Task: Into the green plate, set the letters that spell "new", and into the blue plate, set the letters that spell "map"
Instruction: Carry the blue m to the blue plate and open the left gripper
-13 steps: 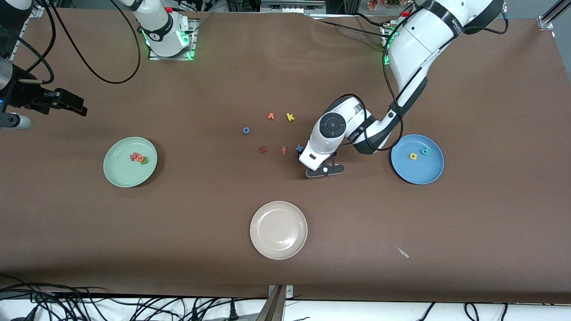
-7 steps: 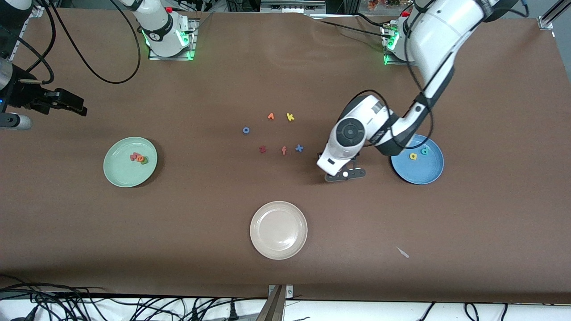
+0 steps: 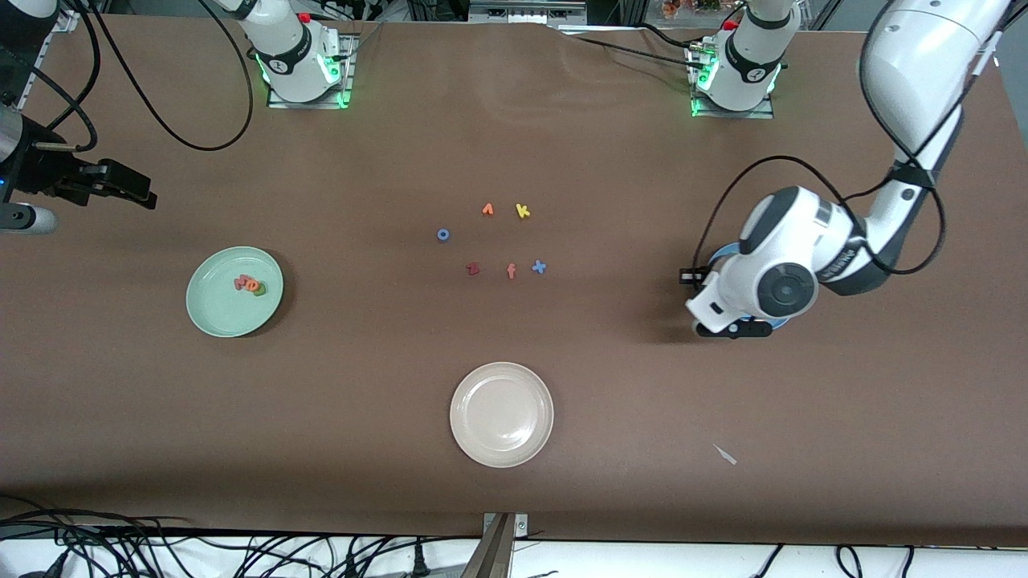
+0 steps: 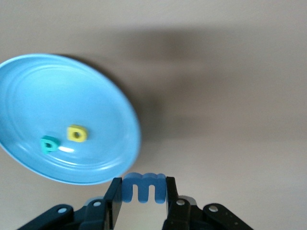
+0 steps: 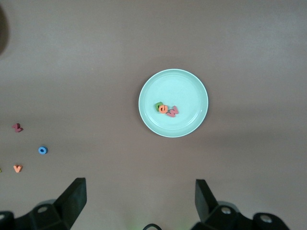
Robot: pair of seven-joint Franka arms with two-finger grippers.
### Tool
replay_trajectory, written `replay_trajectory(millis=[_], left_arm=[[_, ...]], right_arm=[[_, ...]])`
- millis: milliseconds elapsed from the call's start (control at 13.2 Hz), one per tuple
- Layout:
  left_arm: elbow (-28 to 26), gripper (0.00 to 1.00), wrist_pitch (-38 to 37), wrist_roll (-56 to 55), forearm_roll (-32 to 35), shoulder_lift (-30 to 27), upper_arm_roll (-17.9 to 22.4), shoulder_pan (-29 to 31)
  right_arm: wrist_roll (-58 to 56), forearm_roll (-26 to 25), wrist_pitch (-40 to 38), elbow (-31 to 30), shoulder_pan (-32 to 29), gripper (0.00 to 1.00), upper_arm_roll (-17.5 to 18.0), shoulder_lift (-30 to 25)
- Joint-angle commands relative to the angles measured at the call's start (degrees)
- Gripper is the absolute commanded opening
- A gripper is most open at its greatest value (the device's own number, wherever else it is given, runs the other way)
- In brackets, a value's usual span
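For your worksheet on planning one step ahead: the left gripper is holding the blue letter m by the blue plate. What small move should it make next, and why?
Probably carry the m a little farther, until it is over the blue plate, then let go. The left gripper is shut on it at the plate's rim, not over its middle. The yellow a and teal p already lie inside, so the m completes "map".

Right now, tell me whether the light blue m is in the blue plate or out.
Out. The m is pinched in the left gripper, just outside the blue plate's rim; only the yellow a and teal p lie inside.
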Motion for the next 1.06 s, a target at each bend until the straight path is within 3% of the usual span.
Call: replay_trajectory(millis=[0, 228, 532, 760, 988], left_arm=[[-4.04, 0.31, 2.98, 5.00, 1.13, 0.60, -0.77, 4.38], [-6.95, 0.37, 8.08, 5.01, 3.86, 2.10, -0.60, 6.15], [-5.56, 0.99, 7.48, 5.18, 3.95, 1.40, -0.60, 7.11], [1.89, 0.99, 2.50, 7.47, 3.25, -1.15, -1.56, 7.29], [13.14, 0.99, -5.07, 7.47, 3.42, -1.15, -3.67, 6.68]], right_arm=[[0.70, -0.22, -0.60, 1.17, 0.36, 1.00, -0.26, 0.40], [0.70, -0.22, -0.68, 1.17, 0.36, 1.00, -0.26, 0.40], [0.70, -0.22, -0.77, 1.17, 0.36, 1.00, -0.26, 0.40], [0.70, -0.22, -0.77, 1.17, 0.36, 1.00, -0.26, 0.40], [0.70, -0.22, -0.77, 1.17, 0.36, 1.00, -0.26, 0.40]])
